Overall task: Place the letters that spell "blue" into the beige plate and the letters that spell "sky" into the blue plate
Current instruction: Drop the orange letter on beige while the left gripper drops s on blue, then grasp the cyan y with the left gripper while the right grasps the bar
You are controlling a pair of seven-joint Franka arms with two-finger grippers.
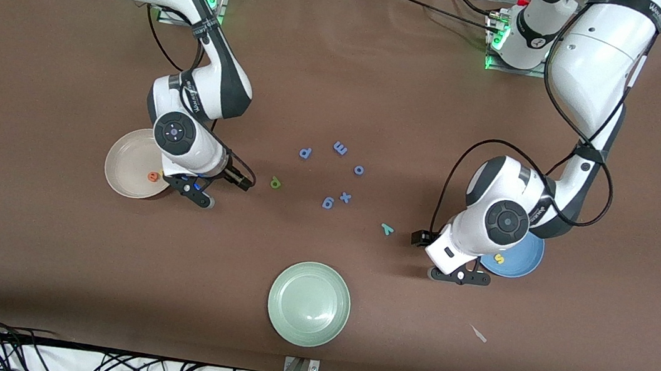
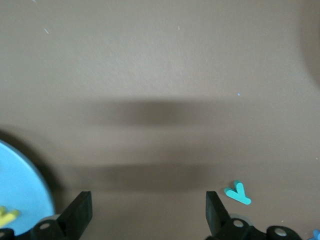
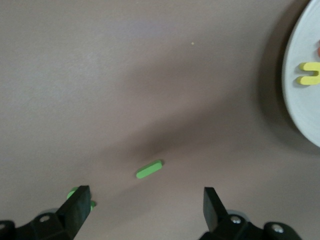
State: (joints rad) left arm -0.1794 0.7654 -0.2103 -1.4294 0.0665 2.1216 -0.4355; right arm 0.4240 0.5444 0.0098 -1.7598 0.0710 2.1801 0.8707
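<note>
Brown cloth covers the surface (image 1: 344, 74), on which a round cream-beige plate (image 1: 121, 169) holding an orange foam "e" (image 1: 152, 176) and yellow "u" (image 3: 310, 73), and a round blue plate (image 1: 523, 256) holding a yellow "s" (image 1: 499, 258), are set at the right and left arms' ends. Beside these plates the right hand (image 3: 142, 205) and left hand (image 2: 149, 212) are held low with fingers apart and empty. A thin green bar "l" (image 3: 149, 169) is seen before the right hand, while an olive-green "b" (image 1: 275, 183) and teal "y" (image 1: 387, 229) lie between the plates.
</note>
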